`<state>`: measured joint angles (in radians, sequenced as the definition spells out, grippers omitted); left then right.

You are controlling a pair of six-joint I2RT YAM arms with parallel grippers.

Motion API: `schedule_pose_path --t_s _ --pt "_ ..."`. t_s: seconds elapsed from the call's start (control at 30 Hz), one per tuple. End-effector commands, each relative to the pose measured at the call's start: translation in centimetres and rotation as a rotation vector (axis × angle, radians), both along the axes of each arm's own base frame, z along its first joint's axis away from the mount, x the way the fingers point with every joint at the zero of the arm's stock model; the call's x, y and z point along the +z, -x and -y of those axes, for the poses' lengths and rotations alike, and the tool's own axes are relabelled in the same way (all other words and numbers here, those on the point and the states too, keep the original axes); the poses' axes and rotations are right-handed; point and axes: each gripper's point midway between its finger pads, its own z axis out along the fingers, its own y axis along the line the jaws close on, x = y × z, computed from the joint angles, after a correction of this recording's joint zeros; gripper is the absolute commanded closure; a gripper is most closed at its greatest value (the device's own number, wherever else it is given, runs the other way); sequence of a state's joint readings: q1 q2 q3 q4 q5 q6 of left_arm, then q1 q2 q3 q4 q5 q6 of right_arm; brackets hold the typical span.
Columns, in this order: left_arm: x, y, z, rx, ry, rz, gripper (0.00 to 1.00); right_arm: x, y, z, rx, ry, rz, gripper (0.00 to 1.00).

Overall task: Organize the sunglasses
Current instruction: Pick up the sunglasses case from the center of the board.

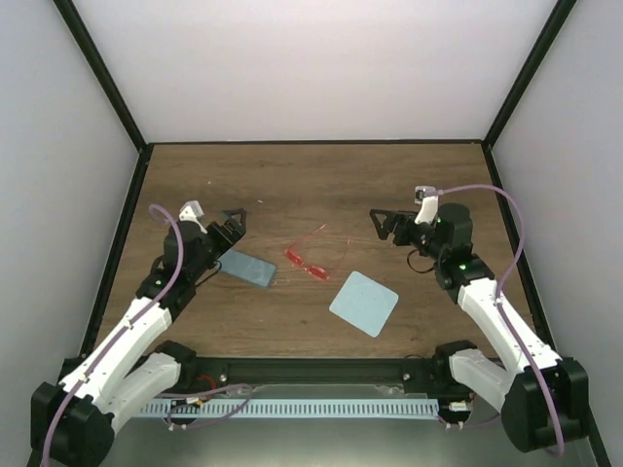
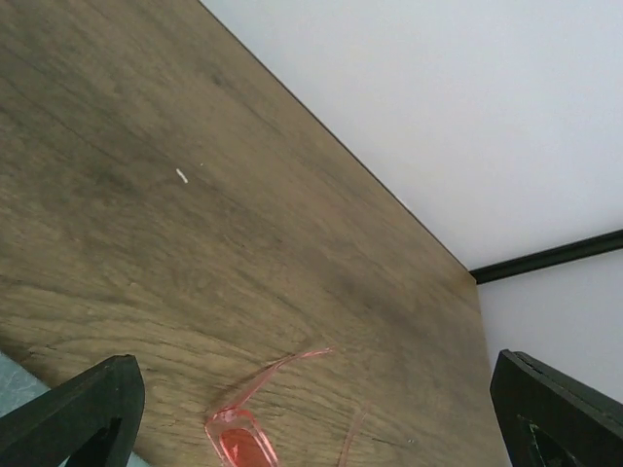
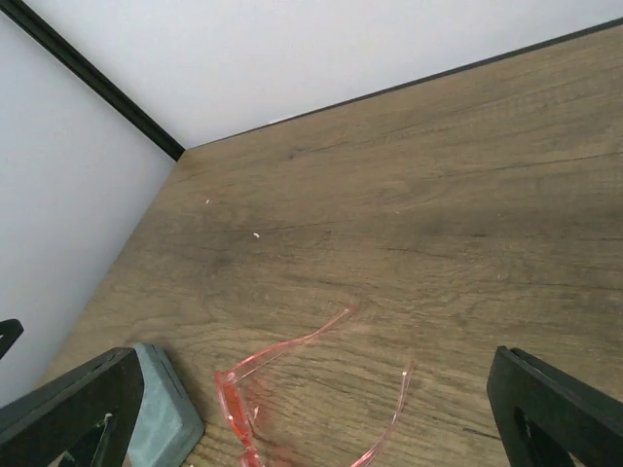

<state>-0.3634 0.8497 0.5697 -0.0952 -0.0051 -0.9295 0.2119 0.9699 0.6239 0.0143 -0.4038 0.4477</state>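
Sunglasses (image 1: 305, 261) lying on the table (image 1: 292, 185) near the middle, outside the case (image 1: 246, 269) just at their 9 o'clock. Cloth (image 1: 364, 304) at 4 o'clock. Left gripper (image 1: 237, 224) and right gripper (image 1: 380, 226) both spread wide, holding nothing.

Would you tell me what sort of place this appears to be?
Likely a robot test cell: white walls and black frame posts enclose a wooden table, with a left arm and a right arm mounted at its near edge.

On the table (image 1: 311, 175) — sunglasses (image 1: 304, 261) between left fingers (image 1: 237, 213) and right fingers (image 1: 376, 216), roughly midway. The case (image 1: 246, 269) sits just beside left fingers, left of sunglasses. The cloth (image 1: 364, 304) lies nearer right fingers, base-side.
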Motion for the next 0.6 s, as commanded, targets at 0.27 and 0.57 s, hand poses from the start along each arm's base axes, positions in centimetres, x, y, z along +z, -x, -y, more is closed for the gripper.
schedule_pose_path --t_s 0.27,0.57 --pt "-3.0 1.7 -1.9 0.112 -0.022 0.038 0.00 2.2 1.5 0.8 -0.045 -0.049 0.126 0.00" --pt "-1.4 1.8 0.8 -0.019 -0.087 0.105 0.00 3.5 2.9 -0.2 0.010 -0.175 0.095 0.00"
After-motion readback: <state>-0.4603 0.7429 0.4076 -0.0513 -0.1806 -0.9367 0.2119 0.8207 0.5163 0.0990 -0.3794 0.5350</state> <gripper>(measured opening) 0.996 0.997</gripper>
